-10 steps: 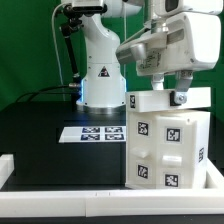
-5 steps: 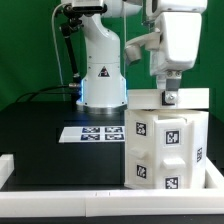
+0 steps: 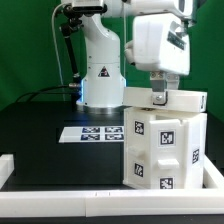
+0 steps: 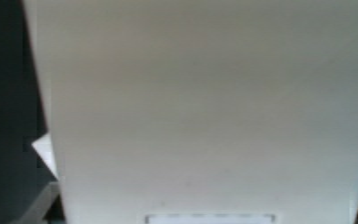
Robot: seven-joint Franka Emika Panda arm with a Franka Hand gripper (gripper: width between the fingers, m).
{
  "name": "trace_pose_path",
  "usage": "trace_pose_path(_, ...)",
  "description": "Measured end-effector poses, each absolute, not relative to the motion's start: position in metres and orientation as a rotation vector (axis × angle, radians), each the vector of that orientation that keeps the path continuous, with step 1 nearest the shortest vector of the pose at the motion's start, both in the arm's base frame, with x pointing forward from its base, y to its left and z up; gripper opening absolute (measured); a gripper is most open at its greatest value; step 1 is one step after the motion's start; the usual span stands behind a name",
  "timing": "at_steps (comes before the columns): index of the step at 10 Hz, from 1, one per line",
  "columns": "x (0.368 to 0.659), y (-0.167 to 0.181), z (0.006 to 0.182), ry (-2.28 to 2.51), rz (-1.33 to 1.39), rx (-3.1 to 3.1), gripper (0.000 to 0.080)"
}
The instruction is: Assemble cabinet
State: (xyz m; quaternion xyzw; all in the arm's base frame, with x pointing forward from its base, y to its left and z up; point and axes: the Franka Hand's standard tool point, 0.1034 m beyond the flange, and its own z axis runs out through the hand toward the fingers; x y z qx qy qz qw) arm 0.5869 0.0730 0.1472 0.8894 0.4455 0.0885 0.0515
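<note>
The cabinet (image 3: 163, 148) stands directly below the claw (image 3: 158, 100), a white box with marker tags on its faces. Its top panel (image 3: 165, 98) lies across the box, at the claw's tips. The claw appears to be seating or turning this panel; its fingers are clamped on it. Next move, as judged: align the panel with the box edges before pressing. The marker board (image 3: 92, 133) lies low to the claw's side, clear of the work.
</note>
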Motion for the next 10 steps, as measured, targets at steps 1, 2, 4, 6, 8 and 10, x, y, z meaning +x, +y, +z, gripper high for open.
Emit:
trace_pose_path(1,0.5856,0.0730,0.1471,1.184,0.265,2.814,0.0543)
trace_pose_path(2,0.5845,0.0730,0.1469,1.060,0.254,2.882,0.0543)
trace_pose_path(4,0.5840,0.0732,0.1465,0.862,0.258,2.967,0.0543)
trace_pose_path(6,0.5840,0.0735,0.1464,0.703,0.261,3.018,0.0543)
trace_pose_path(8,0.5836,0.0739,0.1461,0.530,0.263,3.064,0.0543)
trace_pose_path(10,0.5834,0.0736,0.1450,0.256,0.285,3.134,0.0543)
